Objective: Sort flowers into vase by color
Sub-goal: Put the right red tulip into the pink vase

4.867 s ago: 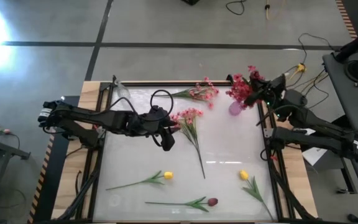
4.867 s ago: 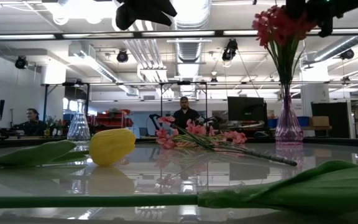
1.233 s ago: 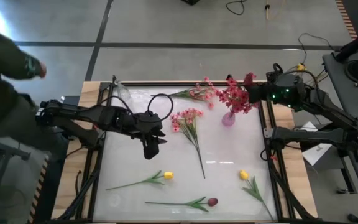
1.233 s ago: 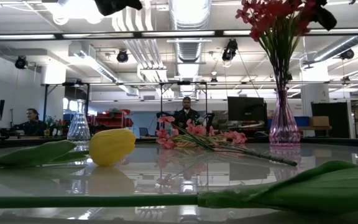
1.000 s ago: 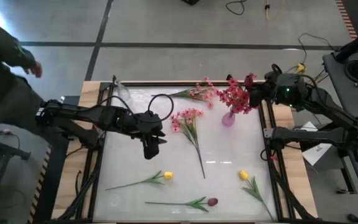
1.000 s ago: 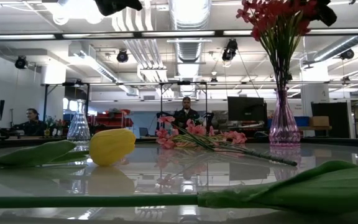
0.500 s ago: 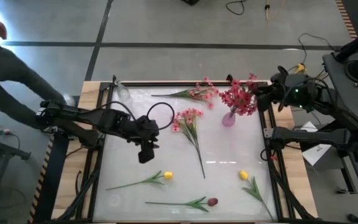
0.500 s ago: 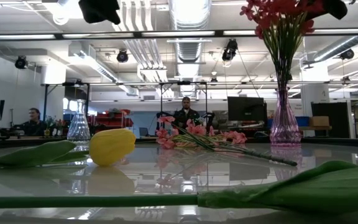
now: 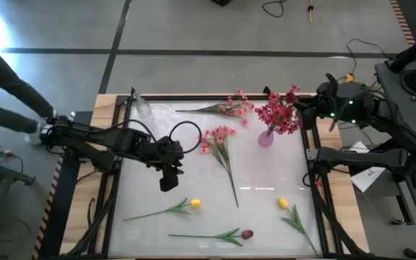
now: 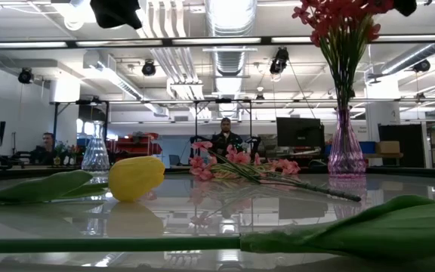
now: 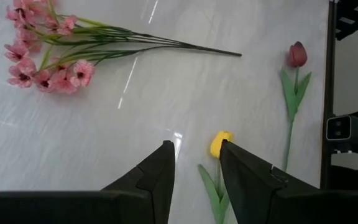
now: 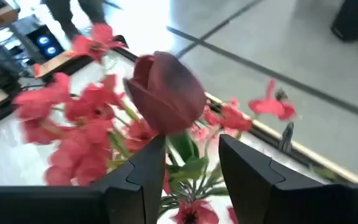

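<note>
The left gripper (image 9: 167, 179) hangs above the left-centre of the white table (image 9: 266, 188) in the high view, its fingers (image 11: 159, 174) a narrow gap apart with nothing between them. Below and right of it in that frame lies a yellow tulip (image 9: 195, 204) with its green stem running left; in the left wrist view the same bud (image 11: 219, 143) shows just beyond the fingertips, apart from them.

The right gripper (image 9: 322, 108) sits at the upper right edge of the table, beside the red blossom sprays (image 9: 279, 114) that stand in the pink vase (image 9: 265, 138). In the right wrist view a dark maroon bud (image 12: 166, 92) appears between its two fingers (image 12: 143, 165), its stem and leaves running down into the gap; the fingers are open, not closed on that stem.

A pink blossom spray (image 9: 219, 137) lies flat at the centre of the table, a second pink spray (image 9: 231, 107) near the top edge. Along the bottom of the high view are a second maroon bud (image 9: 246, 234) and, to the right, another yellow bud (image 9: 283, 203). A clear vase (image 9: 141, 107) stands at the upper left corner. At the far left a person's legs show.
</note>
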You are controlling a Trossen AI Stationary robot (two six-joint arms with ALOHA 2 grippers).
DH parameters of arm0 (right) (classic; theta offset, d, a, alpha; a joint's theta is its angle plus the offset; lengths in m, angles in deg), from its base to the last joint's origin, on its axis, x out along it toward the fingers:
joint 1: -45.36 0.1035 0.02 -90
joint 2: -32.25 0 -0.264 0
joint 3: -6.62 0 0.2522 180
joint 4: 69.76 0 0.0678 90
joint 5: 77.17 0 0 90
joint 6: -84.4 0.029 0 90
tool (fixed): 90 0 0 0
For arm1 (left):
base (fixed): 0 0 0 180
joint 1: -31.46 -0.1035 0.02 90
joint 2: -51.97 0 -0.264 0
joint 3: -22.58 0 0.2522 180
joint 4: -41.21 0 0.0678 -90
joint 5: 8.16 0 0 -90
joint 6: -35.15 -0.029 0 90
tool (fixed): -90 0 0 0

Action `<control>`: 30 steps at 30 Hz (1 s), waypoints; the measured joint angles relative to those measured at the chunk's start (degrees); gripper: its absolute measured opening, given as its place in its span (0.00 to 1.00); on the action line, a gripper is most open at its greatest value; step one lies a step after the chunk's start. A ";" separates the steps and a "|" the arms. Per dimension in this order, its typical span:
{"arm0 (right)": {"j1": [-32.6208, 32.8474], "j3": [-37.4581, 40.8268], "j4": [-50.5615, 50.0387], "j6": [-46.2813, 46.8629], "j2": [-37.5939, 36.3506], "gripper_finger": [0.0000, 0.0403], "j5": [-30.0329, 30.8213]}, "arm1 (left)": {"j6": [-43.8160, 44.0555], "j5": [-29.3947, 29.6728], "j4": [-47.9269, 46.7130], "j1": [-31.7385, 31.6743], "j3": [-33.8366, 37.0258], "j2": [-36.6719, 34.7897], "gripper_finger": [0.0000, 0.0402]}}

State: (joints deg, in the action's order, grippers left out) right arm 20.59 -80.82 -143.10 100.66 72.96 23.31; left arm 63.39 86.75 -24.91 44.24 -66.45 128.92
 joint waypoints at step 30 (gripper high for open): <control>0.00 2.84 13.13 -8.36 7.40 0.27 -4.48 | -0.10 2.04 0.42 -0.02 0.04 0.00 0.29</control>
State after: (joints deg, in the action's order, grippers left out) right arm 20.59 -77.98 -129.97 92.30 80.36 18.83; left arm 63.29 88.79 -24.49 44.22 -66.40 128.92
